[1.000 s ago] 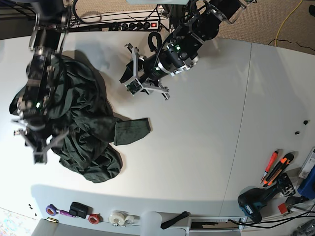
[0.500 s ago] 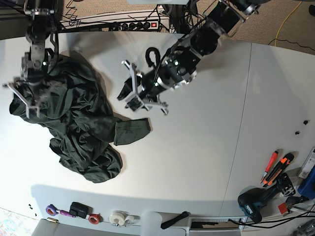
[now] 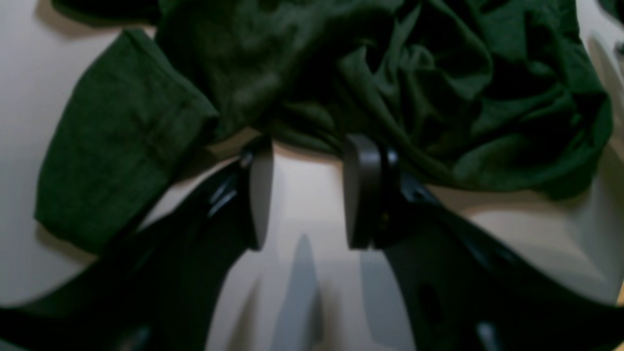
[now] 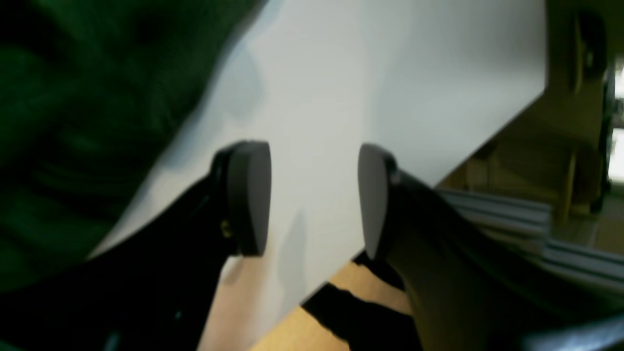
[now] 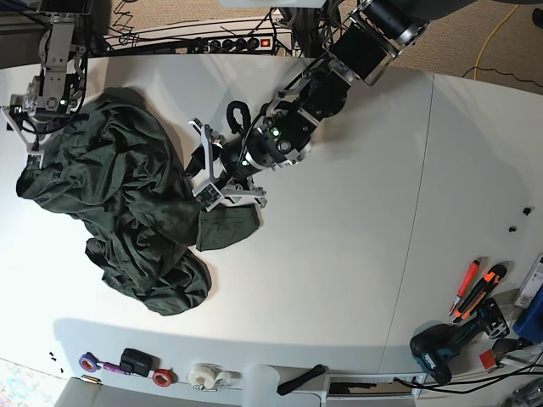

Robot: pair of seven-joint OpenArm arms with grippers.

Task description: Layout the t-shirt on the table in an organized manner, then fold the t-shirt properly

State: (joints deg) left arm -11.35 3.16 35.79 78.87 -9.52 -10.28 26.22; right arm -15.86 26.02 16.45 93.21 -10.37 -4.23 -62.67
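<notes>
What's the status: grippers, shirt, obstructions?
Left gripper open, at t-shirt edge. Right gripper open, empty. T-shirt crumpled on table. Nothing in the way.

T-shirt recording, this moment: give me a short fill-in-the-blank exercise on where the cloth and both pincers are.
1. The t-shirt lies ____ on the table, not spread flat.
2. The left pincer has its jaws ____, with bare table between them.
3. In the base view, the left pincer is next to the shirt's ____, which sticks out toward the table's middle.
4. The right pincer holds ____.

Missing words: crumpled; open; sleeve; nothing
</notes>
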